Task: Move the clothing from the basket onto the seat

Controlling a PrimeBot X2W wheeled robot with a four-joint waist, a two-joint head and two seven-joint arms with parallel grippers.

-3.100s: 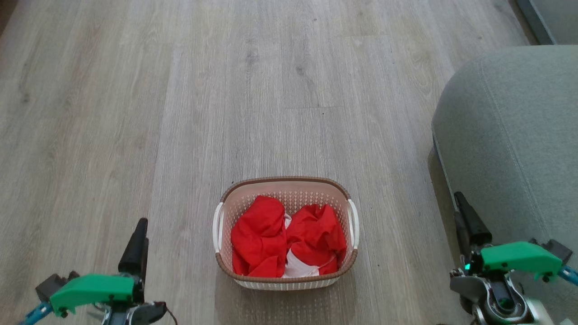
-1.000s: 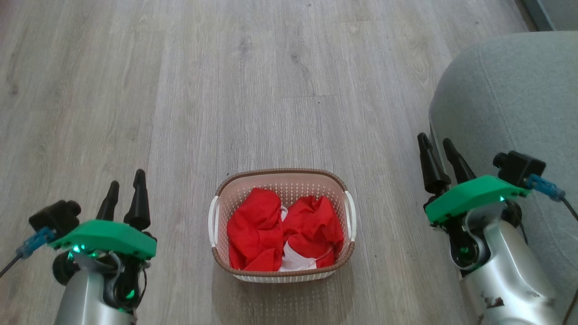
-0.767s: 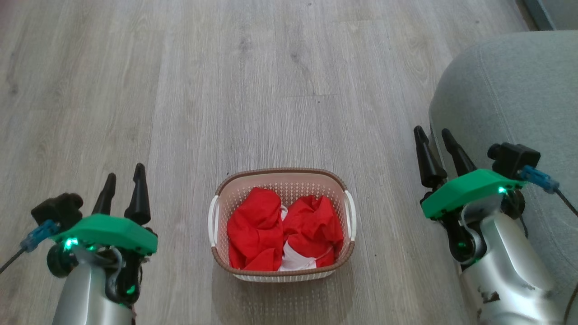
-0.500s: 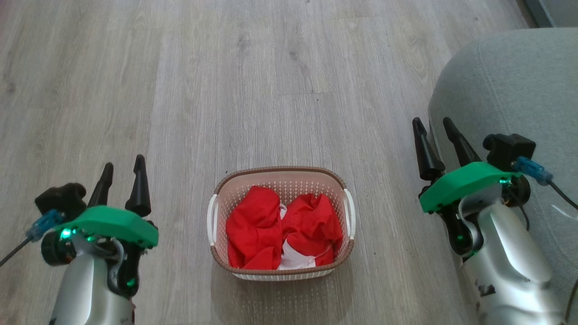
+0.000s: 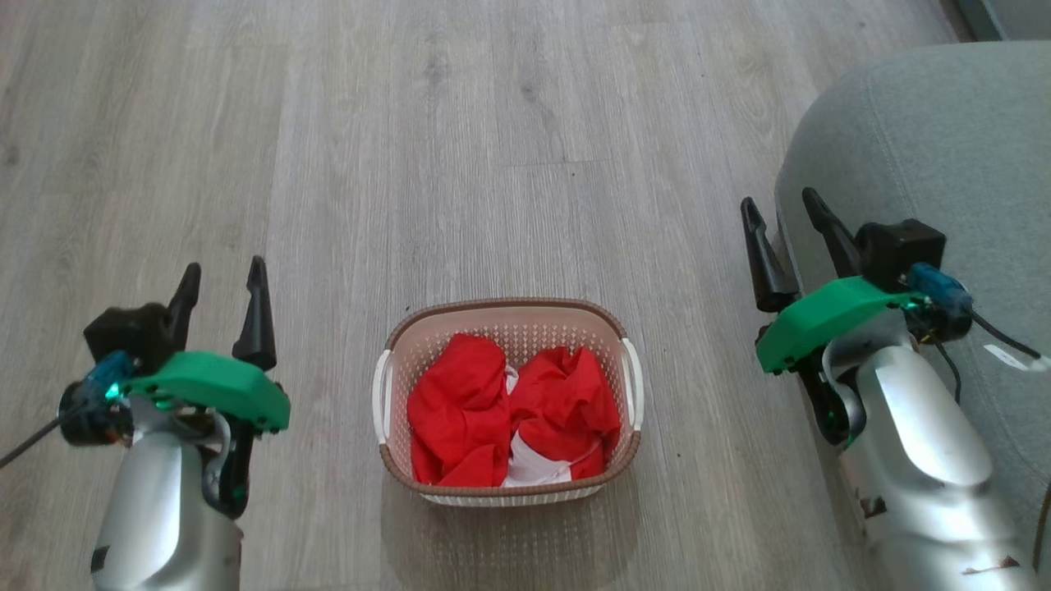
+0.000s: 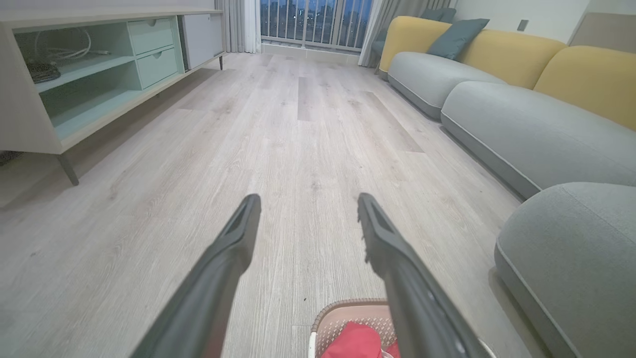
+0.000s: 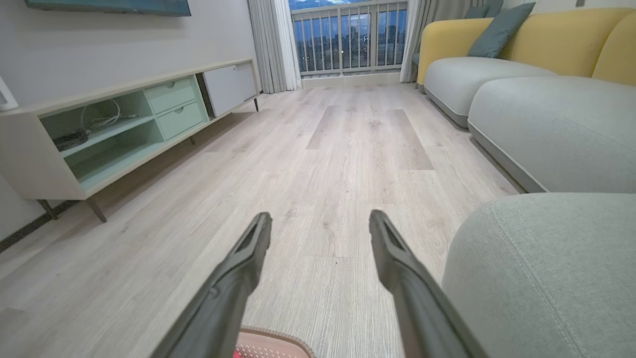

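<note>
Floorboards (image 5: 493,123) lie beneath my left tool (image 5: 223,272), spread wide and empty. Right of it, between both tools, the cream basket (image 5: 505,305) stands holding the red clothing (image 5: 460,410), white part showing. My right tool (image 5: 778,205), also wide and empty, hovers just beside the rounded corner of the grey-green seat (image 5: 944,139).

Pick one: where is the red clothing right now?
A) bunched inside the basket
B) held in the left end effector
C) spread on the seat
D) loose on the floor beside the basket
A: the clothing lies bunched inside the basket, while the left end effector and the right end effector stand open and empty on either side, and the visible part of the seat has nothing red on it.
</note>
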